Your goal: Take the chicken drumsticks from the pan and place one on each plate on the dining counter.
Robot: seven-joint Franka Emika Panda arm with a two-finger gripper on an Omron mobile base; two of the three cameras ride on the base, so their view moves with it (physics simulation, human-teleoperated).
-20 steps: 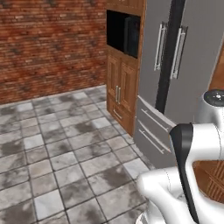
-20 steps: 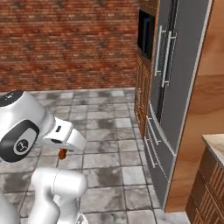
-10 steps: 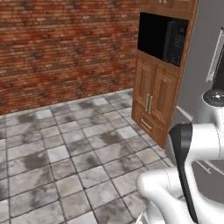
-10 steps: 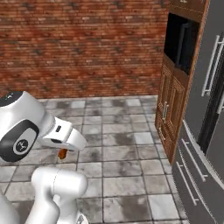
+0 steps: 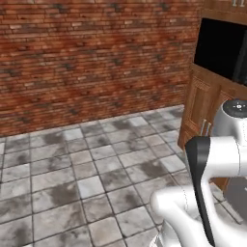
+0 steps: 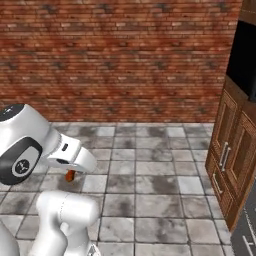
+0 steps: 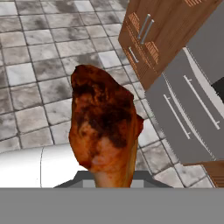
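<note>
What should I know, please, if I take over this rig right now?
Gripper: shut on a golden-brown cooked chicken drumstick, thick end away from the fingers; its tip also shows under the white arm in the right base view.
Surroundings: grey tiled floor, red brick wall, wooden cabinet.
Done: one drumstick picked up.
Left: find the dining counter, set this drumstick on a plate, then deliver the other one.

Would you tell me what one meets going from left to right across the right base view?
Robot arm → chicken drumstick poking out below its hand → tiled floor under the brick wall → wooden cabinet doors with the dark oven above.
</note>
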